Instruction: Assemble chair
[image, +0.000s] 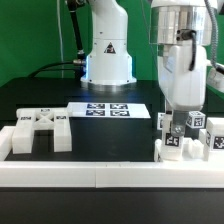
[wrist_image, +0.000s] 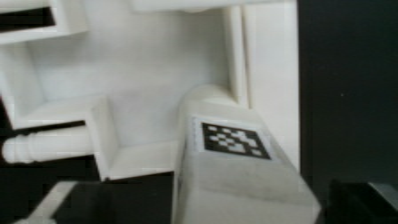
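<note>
Several chair parts (image: 188, 138) crowd beneath the gripper (image: 182, 115) (it is open, though how far cannot be determined). Misaligned descent risks toppling them across the tabletop (image: 110, 132).

Single arm. The base (image: 107, 62) stands at the far side of the scene, centred, upright, with a blue ring lit around its lower column. The upper links leave the picture at the top. The wrist (image: 178, 22) re-enters at the exterior view's right and points straight down. The gripper (image: 181, 112) hangs vertically below it, low and on the near side, well forward of the base. Its fingertips are masked in the exterior view. Jaw opening: open, but how far and whether it is changing undetermined.
</note>
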